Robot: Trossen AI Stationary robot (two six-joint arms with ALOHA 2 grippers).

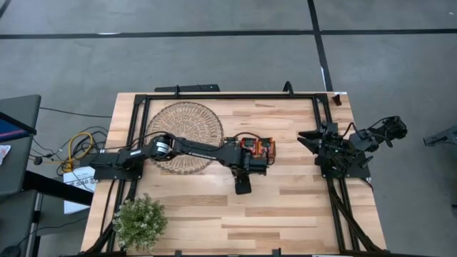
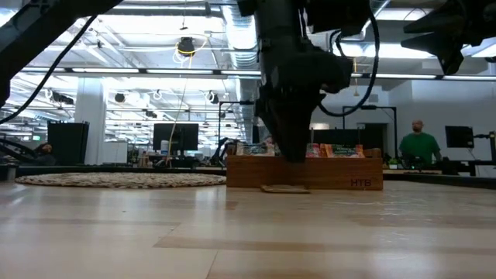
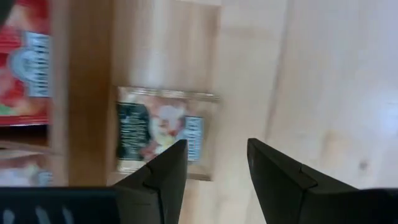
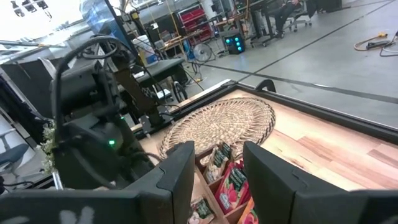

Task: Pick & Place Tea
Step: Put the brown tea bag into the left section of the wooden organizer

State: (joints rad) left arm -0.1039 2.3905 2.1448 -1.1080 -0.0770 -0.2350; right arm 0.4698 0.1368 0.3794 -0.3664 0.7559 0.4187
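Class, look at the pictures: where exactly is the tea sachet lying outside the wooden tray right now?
The loose tea sachet lies flat on the table beside the wooden tray, directly under the open left gripper, near the table's centre.

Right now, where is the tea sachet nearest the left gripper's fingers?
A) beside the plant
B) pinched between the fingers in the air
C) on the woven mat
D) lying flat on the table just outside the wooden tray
D: in the left wrist view the sachet lies flat on the table against the wooden tray wall, with the left gripper open above it, nothing between its fingers.
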